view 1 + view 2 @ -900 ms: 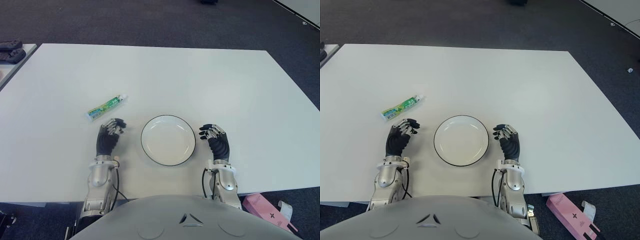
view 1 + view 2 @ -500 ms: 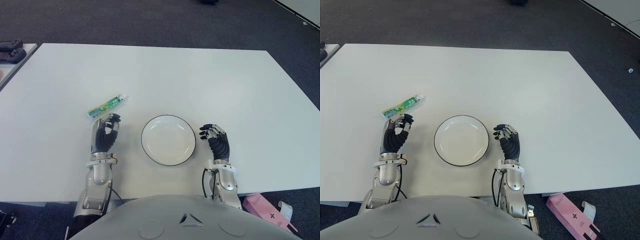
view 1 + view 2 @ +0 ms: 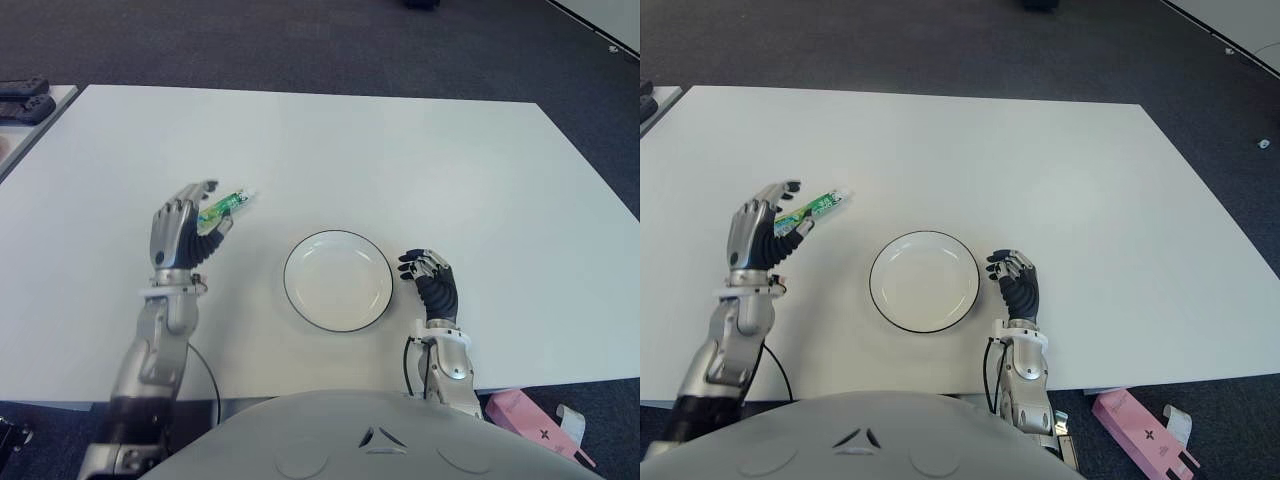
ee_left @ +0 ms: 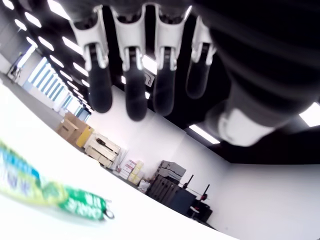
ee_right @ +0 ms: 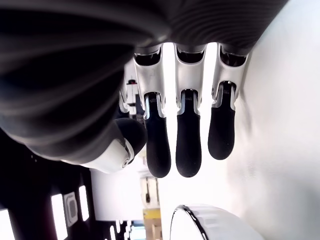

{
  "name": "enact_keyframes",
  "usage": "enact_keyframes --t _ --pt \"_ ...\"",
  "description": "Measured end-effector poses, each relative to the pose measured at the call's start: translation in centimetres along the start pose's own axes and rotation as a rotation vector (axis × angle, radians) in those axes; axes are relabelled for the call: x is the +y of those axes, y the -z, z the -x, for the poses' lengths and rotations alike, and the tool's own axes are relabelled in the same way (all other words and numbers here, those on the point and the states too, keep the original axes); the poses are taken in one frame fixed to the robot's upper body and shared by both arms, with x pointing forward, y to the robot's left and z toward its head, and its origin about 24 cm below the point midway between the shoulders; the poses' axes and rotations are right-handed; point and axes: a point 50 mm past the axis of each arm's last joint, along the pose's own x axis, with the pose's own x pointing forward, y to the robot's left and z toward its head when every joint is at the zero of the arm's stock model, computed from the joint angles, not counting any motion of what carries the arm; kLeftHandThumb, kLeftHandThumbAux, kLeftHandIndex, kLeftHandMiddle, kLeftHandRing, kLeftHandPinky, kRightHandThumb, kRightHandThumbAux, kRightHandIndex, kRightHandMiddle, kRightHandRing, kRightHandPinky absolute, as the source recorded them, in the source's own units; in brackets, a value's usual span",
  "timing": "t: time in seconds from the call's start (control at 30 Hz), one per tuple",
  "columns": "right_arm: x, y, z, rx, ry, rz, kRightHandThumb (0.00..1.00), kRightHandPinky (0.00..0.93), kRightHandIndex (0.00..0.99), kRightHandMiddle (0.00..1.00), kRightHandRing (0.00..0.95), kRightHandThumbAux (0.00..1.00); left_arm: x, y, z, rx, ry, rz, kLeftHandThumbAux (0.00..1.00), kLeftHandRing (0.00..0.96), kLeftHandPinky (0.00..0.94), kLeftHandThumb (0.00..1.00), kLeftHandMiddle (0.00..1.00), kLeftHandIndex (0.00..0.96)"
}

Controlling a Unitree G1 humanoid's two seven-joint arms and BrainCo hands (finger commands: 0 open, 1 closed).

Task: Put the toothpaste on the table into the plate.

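You see one toothpaste (image 3: 224,208) tube lying on the counter (image 3: 400,160), under the left robot hand (image 3: 183,232), fingers spread, holding nothing. One plate (image 3: 338,280) sits beside the idle right robot hand (image 3: 430,280), fingers relaxed.

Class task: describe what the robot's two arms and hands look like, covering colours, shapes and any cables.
Both the left hand and right hand have dark ribbed palms and several jointed fingers, silver-white at the knuckles with black tips. Silver metallic forearms follow, each trailing a thin black cable.
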Motion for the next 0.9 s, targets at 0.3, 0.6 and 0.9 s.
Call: enact_keyframes --t 0.3,0.6,0.9 --pt "0.0 0.0 -0.2 -0.011 0.006 0.001 0.711 0.509 0.429 0.499 0.511 0.727 0.7 0.3 -3.7 0.011 0.111 -0.223 0.211 0.074 0.101 0.415 0.079 0.013" --pt "-0.2 0.0 -0.2 -0.018 0.013 0.001 0.711 0.510 0.429 0.499 0.513 0.727 0.8 0.7 -6.4 0.083 0.270 -0.347 0.135 0.001 0.002 0.460 0.002 0.000" --pt "-0.3 0.1 -0.2 -0.023 0.018 -0.001 0.711 0.508 0.429 0.499 0.512 0.728 -0.2 1.5 -7.4 0.055 0.330 -0.424 0.143 0.000 0.000 0.452 0.000 0.000"
